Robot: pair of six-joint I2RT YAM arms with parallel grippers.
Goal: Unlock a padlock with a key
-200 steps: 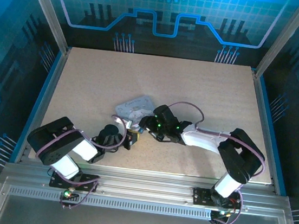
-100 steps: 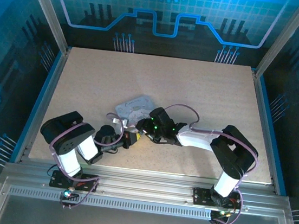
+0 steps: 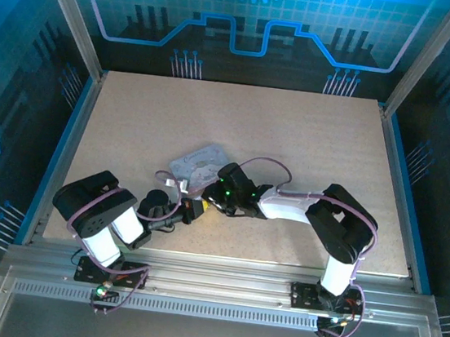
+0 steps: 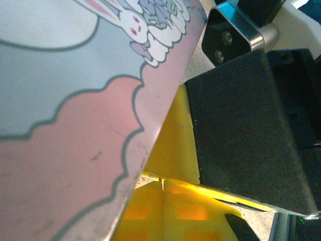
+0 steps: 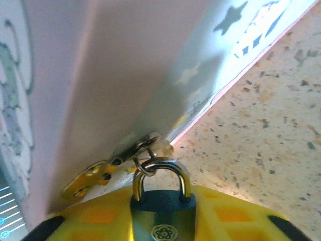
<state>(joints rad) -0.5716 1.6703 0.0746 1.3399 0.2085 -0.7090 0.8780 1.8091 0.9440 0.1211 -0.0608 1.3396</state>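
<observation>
Right gripper [image 3: 211, 197] has slid left over the last second, now close to the tin [image 3: 199, 162] and the left gripper [image 3: 196, 209]. Its fingers pinch the padlock [image 5: 163, 213], whose shackle is hooked through the tin's clasp [image 5: 144, 145]. Left fingers [image 4: 193, 211] meet at a seam, pressed together; no key made out there. Probably lining up for insertion.

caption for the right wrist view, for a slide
padlock hooked on the tin's hasp, its body between the right pincer's yellow fingers
</observation>
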